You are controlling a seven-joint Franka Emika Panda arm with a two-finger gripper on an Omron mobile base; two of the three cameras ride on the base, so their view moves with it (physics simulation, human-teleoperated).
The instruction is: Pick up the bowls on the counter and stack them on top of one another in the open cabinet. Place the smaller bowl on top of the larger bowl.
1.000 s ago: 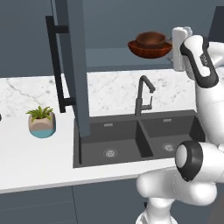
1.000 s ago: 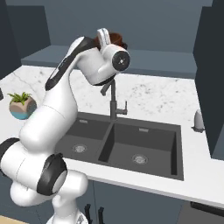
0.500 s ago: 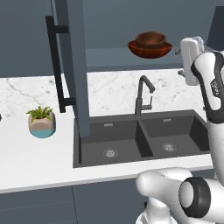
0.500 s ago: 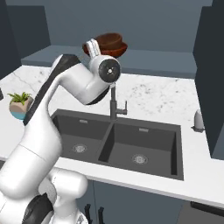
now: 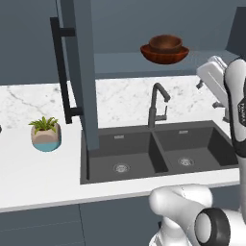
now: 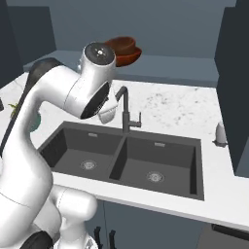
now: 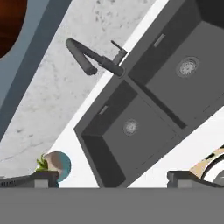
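The smaller bowl (image 5: 165,42) sits inside the larger bowl (image 5: 164,55), both glossy reddish-brown, stacked on the shelf of the open cabinet (image 5: 120,65). From the right base view the stack (image 6: 128,51) peeks out behind my arm. My gripper (image 5: 208,94) hangs open and empty to the right of and below the stack, in the air in front of the sink. In the hand view its fingertips (image 7: 37,178) stand wide apart with nothing between them, and a reddish-brown bowl edge (image 7: 6,26) shows at the top left.
The cabinet's door (image 5: 86,72) swings out over the counter, its black bar handle (image 5: 60,72) on the left. A dark double sink (image 5: 153,151) with a black faucet (image 5: 156,103) lies below. A potted plant (image 5: 45,135) stands at the left, a small white dispenser (image 6: 220,134) at the right.
The hand has drawn back from the shelf, moving right and down away from the stacked bowls. The jaws stayed open. The bowls have not moved.
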